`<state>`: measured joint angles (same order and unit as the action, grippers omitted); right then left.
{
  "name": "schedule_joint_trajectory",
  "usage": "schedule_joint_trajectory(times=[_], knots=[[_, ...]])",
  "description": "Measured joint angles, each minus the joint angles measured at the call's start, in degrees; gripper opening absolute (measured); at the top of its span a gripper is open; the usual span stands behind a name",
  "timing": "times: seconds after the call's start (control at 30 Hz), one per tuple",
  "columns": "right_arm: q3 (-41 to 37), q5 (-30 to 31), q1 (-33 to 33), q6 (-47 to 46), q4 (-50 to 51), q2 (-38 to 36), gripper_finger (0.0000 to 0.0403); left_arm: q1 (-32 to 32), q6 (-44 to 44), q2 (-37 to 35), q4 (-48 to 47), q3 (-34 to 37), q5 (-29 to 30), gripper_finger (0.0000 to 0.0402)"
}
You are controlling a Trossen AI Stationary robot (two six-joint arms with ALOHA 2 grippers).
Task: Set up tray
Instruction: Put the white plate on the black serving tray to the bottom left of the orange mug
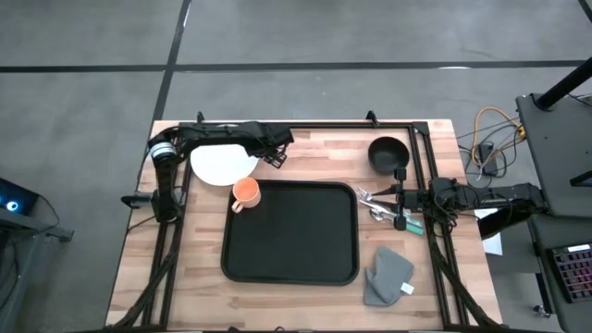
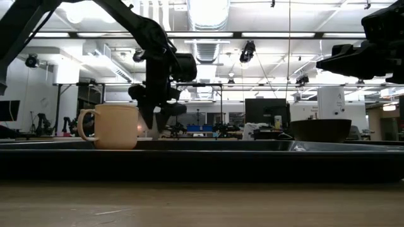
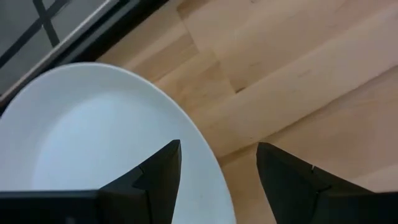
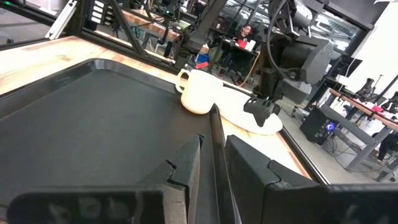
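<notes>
On the wooden table, the tray holds a mug.

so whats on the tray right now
Only the orange mug, standing upright at one corner of the tray; the rest shows bare black. From table height the rim hides the tray's floor.
</notes>
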<state>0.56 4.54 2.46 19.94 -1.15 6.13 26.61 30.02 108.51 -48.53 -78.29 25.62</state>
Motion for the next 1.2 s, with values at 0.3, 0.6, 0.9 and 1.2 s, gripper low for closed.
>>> schedule_joint_trajectory(times=[0.3, 0.6, 0.9, 1.2], knots=[[0.0, 0.0, 0.0, 0.01, 0.0, 0.0, 0.0068, 0.0, 3.57, 0.02, 0.28, 3.47, 0.0, 0.0189], [0.0, 0.0, 0.0, 0.0, 0.0, 0.0, 0.0068, 0.04, 3.63, 0.02, 4.39, 5.34, -0.18, 0.0187], [0.0, 0.0, -0.02, 0.0, 0.0, 0.0, 0.0068, 0.07, 3.6, 0.02, 6.39, 7.42, -1.61, 0.014], [0.0, 0.0, 0.0, 0.0, 0.0, 0.0, 0.0068, 0.09, 1.96, 0.02, 6.46, 7.48, -1.66, 0.0072]])
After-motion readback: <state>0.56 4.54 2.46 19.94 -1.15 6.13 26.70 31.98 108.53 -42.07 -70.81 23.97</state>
